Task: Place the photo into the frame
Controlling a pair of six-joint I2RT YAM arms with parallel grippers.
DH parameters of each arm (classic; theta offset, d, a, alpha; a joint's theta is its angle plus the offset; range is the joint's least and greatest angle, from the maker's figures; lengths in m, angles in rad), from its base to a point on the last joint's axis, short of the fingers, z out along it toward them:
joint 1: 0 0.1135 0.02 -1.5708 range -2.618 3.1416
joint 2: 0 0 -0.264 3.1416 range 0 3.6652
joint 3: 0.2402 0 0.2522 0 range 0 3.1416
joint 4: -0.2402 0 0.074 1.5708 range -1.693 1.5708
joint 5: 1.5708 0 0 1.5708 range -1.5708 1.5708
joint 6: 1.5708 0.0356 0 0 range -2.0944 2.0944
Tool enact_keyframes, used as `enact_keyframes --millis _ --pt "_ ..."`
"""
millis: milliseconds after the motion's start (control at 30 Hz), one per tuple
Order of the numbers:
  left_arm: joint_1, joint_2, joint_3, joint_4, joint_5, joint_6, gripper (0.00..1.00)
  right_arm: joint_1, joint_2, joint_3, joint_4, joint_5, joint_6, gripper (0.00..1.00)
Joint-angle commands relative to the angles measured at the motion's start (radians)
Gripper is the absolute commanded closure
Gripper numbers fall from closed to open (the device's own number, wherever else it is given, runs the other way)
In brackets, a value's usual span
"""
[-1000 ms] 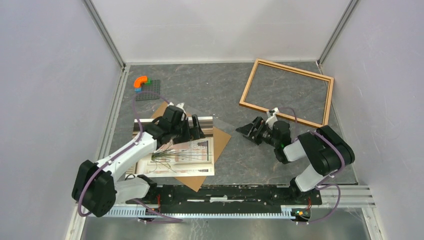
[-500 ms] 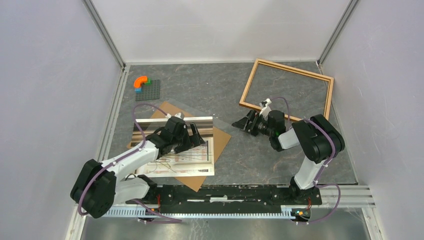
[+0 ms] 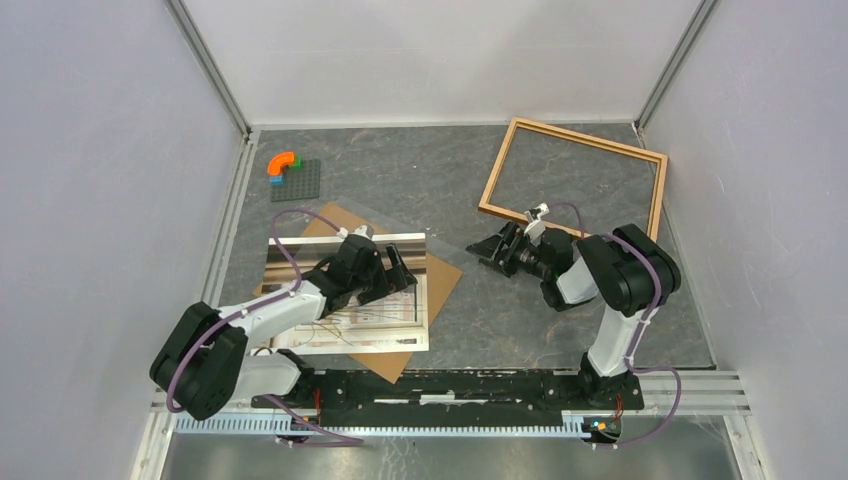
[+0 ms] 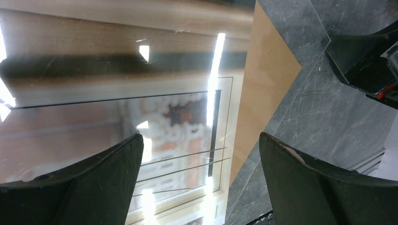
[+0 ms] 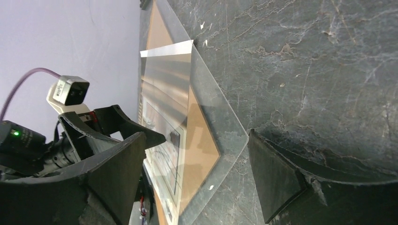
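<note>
Both with jaws spread and empty, the left gripper (image 3: 395, 275) has come down over the photo (image 3: 380, 325), well left of the frame (image 3: 498, 166), while the right gripper (image 3: 485, 252) has edged nearer the frame, so nothing is grasped yet.

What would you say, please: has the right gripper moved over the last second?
Yes: the right gripper has shifted up the view, towards the near edge of the light brown wooden picture frame.
</note>
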Motion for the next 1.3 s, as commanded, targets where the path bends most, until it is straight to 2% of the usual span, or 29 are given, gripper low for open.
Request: enact_keyframes --millis 0,300,500,633,833,1033,1200,1267 --pt "-0.008 0.034 -0.050 0.002 -0.030 -0.033 0.00 0.026 0.025 -0.030 0.199 -0.041 0.138 0.15" --pt "-0.015 0.023 -0.045 0.006 -0.027 -0.031 0.00 0.097 0.034 -0.034 0.298 0.008 0.206 0.21" --pt "-0.019 -0.004 -0.037 0.004 -0.018 -0.025 0.00 0.120 0.002 -0.064 0.226 0.092 0.158 0.24" --pt "-0.023 -0.040 -0.022 0.001 -0.006 -0.020 0.00 0.164 -0.010 -0.062 0.192 0.162 0.138 0.33" --pt "-0.025 -0.118 0.034 -0.042 0.003 0.001 0.00 0.226 -0.048 -0.072 0.119 0.315 0.121 0.52" --pt "-0.027 -0.224 0.139 -0.125 0.035 0.038 0.00 0.235 -0.089 -0.065 0.032 0.401 0.093 0.73" --pt "-0.026 -0.295 0.285 -0.260 0.058 0.099 0.00 0.180 -0.135 -0.035 -0.114 0.332 0.027 0.97" --pt "-0.026 -0.315 0.322 -0.303 0.062 0.122 0.00 0.143 -0.162 -0.034 -0.158 0.256 -0.012 1.00"
